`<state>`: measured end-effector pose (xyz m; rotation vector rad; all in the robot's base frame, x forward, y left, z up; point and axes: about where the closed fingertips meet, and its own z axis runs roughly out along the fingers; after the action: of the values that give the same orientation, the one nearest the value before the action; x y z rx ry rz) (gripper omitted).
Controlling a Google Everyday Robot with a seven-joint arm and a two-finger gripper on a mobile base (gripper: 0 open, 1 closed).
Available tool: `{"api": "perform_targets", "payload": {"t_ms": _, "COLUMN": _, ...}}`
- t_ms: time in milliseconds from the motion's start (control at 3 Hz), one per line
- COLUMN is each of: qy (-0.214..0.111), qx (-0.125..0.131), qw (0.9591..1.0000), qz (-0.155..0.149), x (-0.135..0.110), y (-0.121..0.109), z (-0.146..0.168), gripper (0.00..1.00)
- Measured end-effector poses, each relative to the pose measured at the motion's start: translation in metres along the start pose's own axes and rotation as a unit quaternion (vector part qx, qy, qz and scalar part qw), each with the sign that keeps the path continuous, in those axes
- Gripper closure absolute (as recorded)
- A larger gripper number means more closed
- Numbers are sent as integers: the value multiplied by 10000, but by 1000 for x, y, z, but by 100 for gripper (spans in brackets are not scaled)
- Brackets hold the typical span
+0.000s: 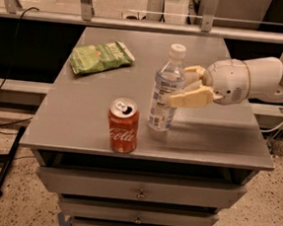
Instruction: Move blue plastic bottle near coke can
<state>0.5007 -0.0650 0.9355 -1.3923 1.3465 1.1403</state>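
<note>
Gripper extending in from right, jaws clasping bottle mid-body, probably so tall bottle is not tipping. Bottle standing upright just beside can, apart, near worktop front. Likely nearing release.

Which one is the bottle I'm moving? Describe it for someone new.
On the grey drawer-cabinet top, look right of the red coke can. The blue plastic bottle is upright there, gripped by the claw: clear, white-capped, taller than the can.
</note>
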Motion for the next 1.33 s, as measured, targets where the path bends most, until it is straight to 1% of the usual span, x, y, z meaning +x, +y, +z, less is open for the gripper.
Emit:
{"api": "perform_targets", "payload": {"t_ms": 333, "qy": 40, "qx": -338, "qw": 9993, "qz": -178, "x": 2, "y": 18, "z": 19, "gripper": 74}}
{"api": "perform_targets", "payload": {"t_ms": 667, "qy": 26, "qx": -511, "qw": 9983, "qz": -280, "x": 0, "y": 27, "z": 29, "gripper": 50}}
{"api": "perform_targets", "payload": {"t_ms": 1000, "qy": 30, "qx": -648, "qw": 9974, "qz": -319, "x": 4, "y": 32, "z": 34, "gripper": 28}}
{"api": "perform_targets", "payload": {"t_ms": 1333, "qy": 44, "qx": -734, "qw": 9967, "qz": -357, "x": 9, "y": 33, "z": 37, "gripper": 4}}
